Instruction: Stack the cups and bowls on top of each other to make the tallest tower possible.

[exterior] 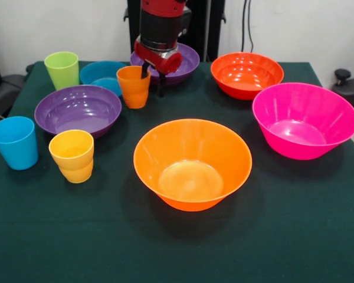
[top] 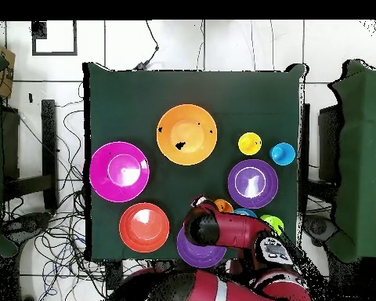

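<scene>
My gripper [exterior: 153, 79] hangs at the orange cup [exterior: 133, 86], near the table's far side. One finger is inside the cup's right rim and the other [exterior: 161, 86] is outside it; the jaws look open. The cup stands on the table. A purple bowl [exterior: 187, 61] lies just behind the gripper. The wide orange bowl [exterior: 192, 162] stands alone in the middle, also in the overhead view [top: 186, 134]. The other purple bowl [exterior: 78, 109], small blue bowl [exterior: 103, 75], lime cup [exterior: 62, 69], blue cup [exterior: 15, 141] and yellow cup [exterior: 72, 155] stand apart at the left. Nothing is stacked.
The wide pink bowl [exterior: 304, 121] sits at the right and the red-orange bowl [exterior: 246, 73] behind it. The table has a dark green cloth [exterior: 183, 247]. The arm [top: 222, 229] covers part of the far purple bowl [top: 197, 255] in the overhead view.
</scene>
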Robot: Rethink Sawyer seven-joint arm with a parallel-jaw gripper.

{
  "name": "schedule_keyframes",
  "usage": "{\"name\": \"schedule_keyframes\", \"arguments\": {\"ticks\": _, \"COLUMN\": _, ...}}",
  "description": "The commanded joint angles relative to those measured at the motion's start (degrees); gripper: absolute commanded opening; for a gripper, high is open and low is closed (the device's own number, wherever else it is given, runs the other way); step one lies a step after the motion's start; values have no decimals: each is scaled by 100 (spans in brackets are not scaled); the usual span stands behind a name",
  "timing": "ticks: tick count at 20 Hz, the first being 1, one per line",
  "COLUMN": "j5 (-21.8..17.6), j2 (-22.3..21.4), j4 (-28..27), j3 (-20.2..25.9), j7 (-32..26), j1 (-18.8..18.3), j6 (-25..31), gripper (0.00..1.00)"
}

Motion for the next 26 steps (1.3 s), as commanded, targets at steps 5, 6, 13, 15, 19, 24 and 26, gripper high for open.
{"name": "schedule_keyframes", "arguments": {"ticks": 5, "j5": -459, "j2": 329, "j4": 220, "j3": 392, "j7": -55, "j1": -139, "j6": 175, "gripper": 100}}
{"name": "schedule_keyframes", "arguments": {"ticks": 6, "j5": -480, "j2": 350, "j4": 212, "j3": 387, "j7": -47, "j1": -148, "j6": 151, "gripper": 100}}
{"name": "schedule_keyframes", "arguments": {"ticks": 13, "j5": -596, "j2": 497, "j4": -8, "j3": 301, "j7": 21, "j1": -136, "j6": -22, "gripper": 100}}
{"name": "schedule_keyframes", "arguments": {"ticks": 15, "j5": -589, "j2": 513, "j4": -79, "j3": 264, "j7": 67, "j1": -74, "j6": -63, "gripper": 100}}
{"name": "schedule_keyframes", "arguments": {"ticks": 19, "j5": -553, "j2": 541, "j4": -87, "j3": 231, "j7": 168, "j1": 26, "j6": -130, "gripper": 100}}
{"name": "schedule_keyframes", "arguments": {"ticks": 24, "j5": -473, "j2": 314, "j4": 31, "j3": 328, "j7": 216, "j1": 37, "j6": -59, "gripper": 100}}
{"name": "schedule_keyframes", "arguments": {"ticks": 26, "j5": -425, "j2": 131, "j4": 101, "j3": 404, "j7": 227, "j1": 27, "j6": 18, "gripper": 100}}
